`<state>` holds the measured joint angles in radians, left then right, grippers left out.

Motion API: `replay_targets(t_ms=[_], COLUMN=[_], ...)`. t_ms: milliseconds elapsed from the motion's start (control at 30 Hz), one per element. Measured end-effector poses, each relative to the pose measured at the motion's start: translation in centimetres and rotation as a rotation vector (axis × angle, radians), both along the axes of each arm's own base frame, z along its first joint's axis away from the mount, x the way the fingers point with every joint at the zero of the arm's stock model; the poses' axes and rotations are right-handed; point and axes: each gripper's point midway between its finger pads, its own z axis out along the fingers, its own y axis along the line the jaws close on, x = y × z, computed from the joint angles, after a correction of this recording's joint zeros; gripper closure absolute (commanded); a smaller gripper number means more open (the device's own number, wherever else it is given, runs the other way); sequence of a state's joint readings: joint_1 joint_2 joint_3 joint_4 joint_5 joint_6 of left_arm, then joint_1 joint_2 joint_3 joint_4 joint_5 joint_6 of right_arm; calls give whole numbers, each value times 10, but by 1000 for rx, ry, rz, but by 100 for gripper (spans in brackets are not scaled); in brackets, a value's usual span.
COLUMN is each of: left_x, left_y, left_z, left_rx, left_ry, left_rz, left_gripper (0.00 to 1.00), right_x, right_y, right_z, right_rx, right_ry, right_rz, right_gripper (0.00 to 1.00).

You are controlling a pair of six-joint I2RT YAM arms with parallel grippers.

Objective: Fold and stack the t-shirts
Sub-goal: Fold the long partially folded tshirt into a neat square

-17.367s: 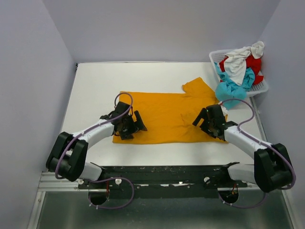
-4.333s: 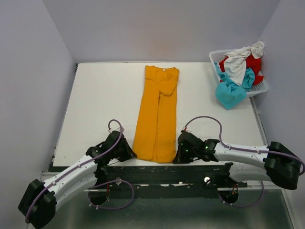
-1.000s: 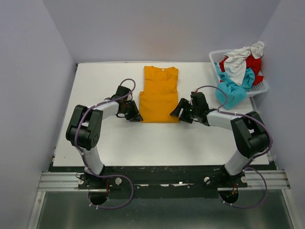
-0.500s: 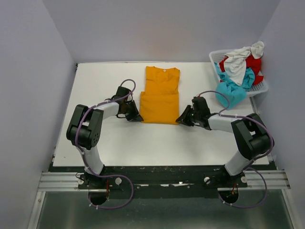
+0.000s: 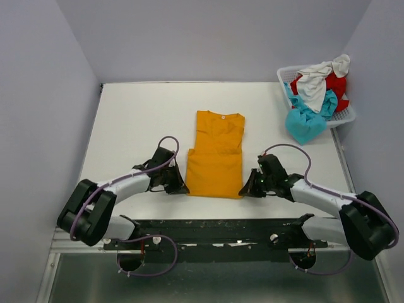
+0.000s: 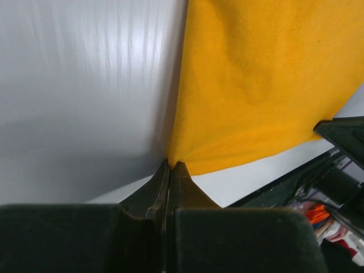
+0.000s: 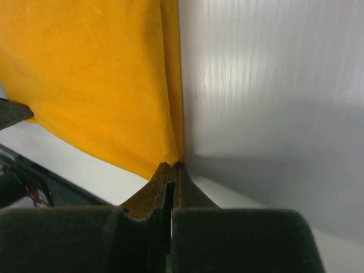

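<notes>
Half a second ago the left claw [image 5: 180, 187] sat farther up the desk [image 5: 132, 126]. It has since drawn back, dragging the folded mustard-orange t-shirt [image 5: 216, 154] from the far middle toward the near edge. Its fingers are pinched tight on the shirt's near-left corner, and the right claw [image 5: 247, 189] is clamped likewise on the near-right corner. The shirt lies flat midway between the left and right edges, long axis running near to far, collar toward the far edge. In the far right corner the basket [image 5: 346, 117] holds a turquoise t-shirt [image 5: 306, 120], a white t-shirt [image 5: 315, 79] and a red t-shirt [image 5: 336, 83]
</notes>
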<state>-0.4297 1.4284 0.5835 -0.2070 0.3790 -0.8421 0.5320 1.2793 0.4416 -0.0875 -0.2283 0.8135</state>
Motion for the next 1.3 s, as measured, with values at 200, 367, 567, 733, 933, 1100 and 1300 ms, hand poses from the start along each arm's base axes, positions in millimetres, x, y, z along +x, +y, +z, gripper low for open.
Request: replay_targets(t_ms=[200, 367, 567, 733, 933, 1100, 1300], left_x=[-77, -104, -85, -39, 32, 76, 119], left_y=[-2, -7, -25, -46, -44, -38, -40], left_z=[1, 29, 81, 132, 153, 169, 186], left_rx=[-2, -75, -141, -179, -169, -160, -173], left_ry=[20, -41, -159, -277, -318, -359, -400], left_rz=[-45, -69, -105, -114, -49, -28, -37], left_gripper=[100, 100, 100, 100, 100, 100, 100], right_x=[-65, -88, -63, -15, 38, 92, 152], right_y=[-1, -3, -3, -2, -3, -6, -23], right_z=[23, 39, 78, 115, 148, 168, 178], right_rx=[29, 59, 16, -42, -87, -83, -84], right_ry=[36, 53, -25, -184, -365, -453, -500], right_rz=[101, 135, 77, -21, -132, -217, -301], right_gripper=[99, 99, 99, 99, 99, 99, 99])
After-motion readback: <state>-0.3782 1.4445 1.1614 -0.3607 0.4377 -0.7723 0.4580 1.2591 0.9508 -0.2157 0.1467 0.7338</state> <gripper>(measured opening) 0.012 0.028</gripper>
